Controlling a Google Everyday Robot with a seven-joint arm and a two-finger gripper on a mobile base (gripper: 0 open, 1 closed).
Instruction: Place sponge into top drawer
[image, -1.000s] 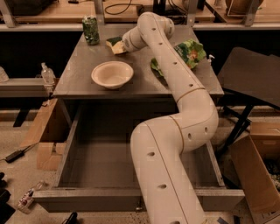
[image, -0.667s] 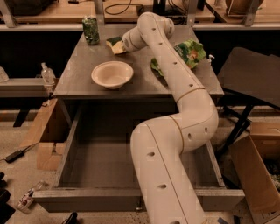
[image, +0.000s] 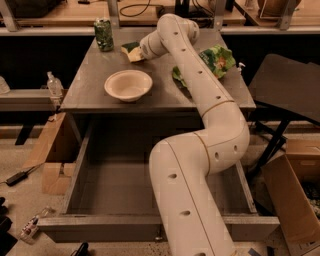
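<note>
The white robot arm reaches across the grey metal tabletop (image: 90, 87) to its far side, where the hand (image: 141, 49) meets the small pale-yellow foam sponge with a dark green scrub layer (image: 130, 51). Whether the hand is clenched on the sponge cannot be told. A green drink can (image: 104, 34) stands just left of the hand, a cream round bowl (image: 128, 85) sits nearer than it, and a crumpled green snack bag (image: 218, 57) lies to its right. Well below the hand, the wide grey metal top drawer (image: 115, 227) stands pulled out.

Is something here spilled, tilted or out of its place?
Nothing stands out. The bowl and can stand upright on the table, the top drawer is pulled open, and the gripper is at the sponge near the table's far edge.
</note>
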